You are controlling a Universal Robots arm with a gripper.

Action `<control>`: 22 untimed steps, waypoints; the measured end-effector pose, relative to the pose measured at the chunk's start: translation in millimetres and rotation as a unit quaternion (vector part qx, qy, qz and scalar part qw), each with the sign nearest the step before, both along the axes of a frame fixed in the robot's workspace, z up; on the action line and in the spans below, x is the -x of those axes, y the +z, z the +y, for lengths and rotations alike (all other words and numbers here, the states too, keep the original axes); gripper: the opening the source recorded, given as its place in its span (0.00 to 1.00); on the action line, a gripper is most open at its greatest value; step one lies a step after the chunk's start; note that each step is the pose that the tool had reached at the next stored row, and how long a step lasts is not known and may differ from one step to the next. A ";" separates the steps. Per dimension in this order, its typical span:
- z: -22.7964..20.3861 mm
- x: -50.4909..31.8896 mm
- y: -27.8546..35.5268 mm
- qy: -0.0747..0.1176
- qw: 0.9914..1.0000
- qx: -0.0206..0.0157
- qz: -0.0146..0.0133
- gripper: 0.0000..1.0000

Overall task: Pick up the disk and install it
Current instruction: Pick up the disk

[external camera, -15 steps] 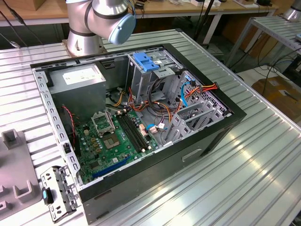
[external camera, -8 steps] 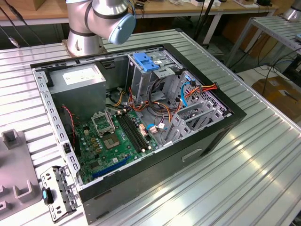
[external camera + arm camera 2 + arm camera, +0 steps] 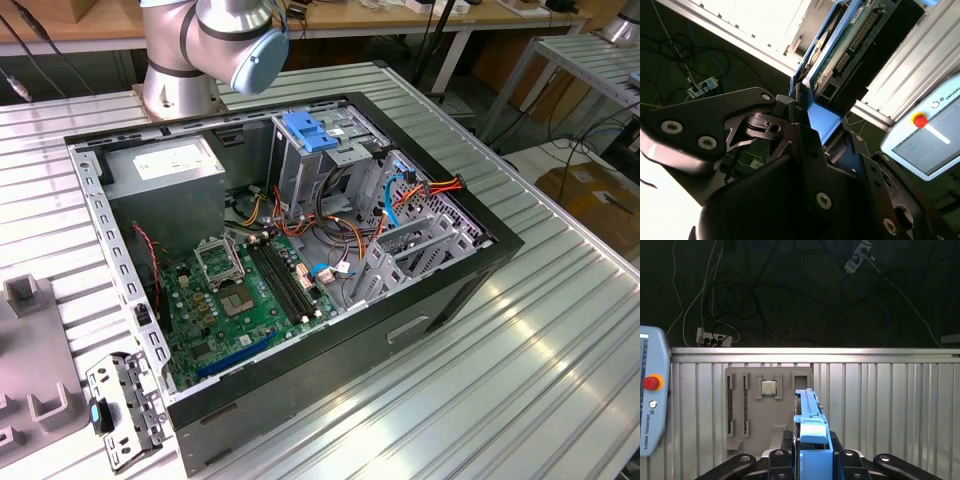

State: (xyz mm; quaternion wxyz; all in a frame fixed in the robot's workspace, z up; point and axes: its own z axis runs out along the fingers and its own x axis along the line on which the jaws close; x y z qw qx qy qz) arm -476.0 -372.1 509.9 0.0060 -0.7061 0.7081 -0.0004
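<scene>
Hand (image 3: pixel 812 452) tight around the edge-on disk (image 3: pixel 808 410)

Smooth blue plastic edged the disk (image 3: pixel 813 440); table (image 3: pixel 890 405) was ribbed shiny metal; tray (image 3: pixel 752 412) matt grey, probably plastic.

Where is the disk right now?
In both wrist views the disk is clamped edge-on in the gripper. In the first wrist view the grey parts tray on the ribbed table lies just beyond it.
</scene>
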 end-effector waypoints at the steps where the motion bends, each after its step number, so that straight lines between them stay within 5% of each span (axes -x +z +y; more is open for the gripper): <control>1: 0.0 0.0 2.3 0.000 1.000 0.000 0.000 0.37; 10: 0.0 0.0 12.1 0.000 1.000 0.000 0.000 0.37; 22: 0.0 -8.4 12.1 0.000 1.000 0.000 0.000 0.37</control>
